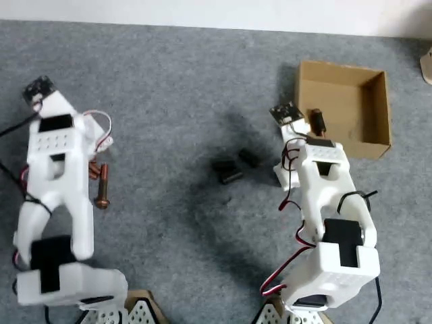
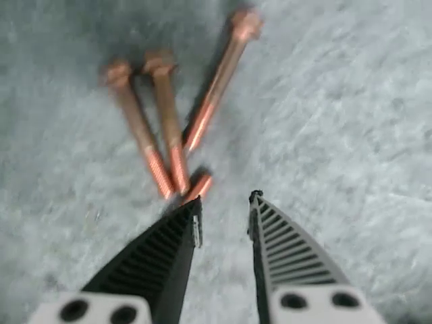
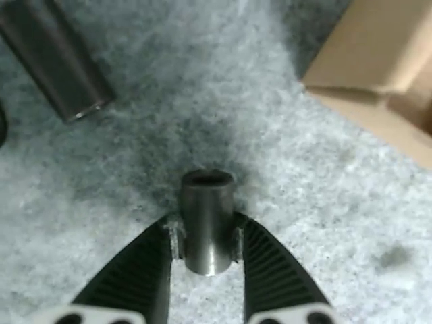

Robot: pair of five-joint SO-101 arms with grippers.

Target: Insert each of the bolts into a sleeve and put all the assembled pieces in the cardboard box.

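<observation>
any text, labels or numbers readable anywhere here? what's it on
None can be read.
On the brown cardboard box: plain walls.
On the dark cylindrical metal sleeve: no marks.
On the copper-coloured threaded bolts: heads too blurred to tell.
On the small dark circuit board at an arm's wrist: too small to tell.

You're working on a bench (image 1: 169,88) covered in grey, felt-like fabric. Along its far edge you can see a pale strip (image 1: 202,10), and a small tan piece (image 1: 426,67) pokes in at the far right edge.
</observation>
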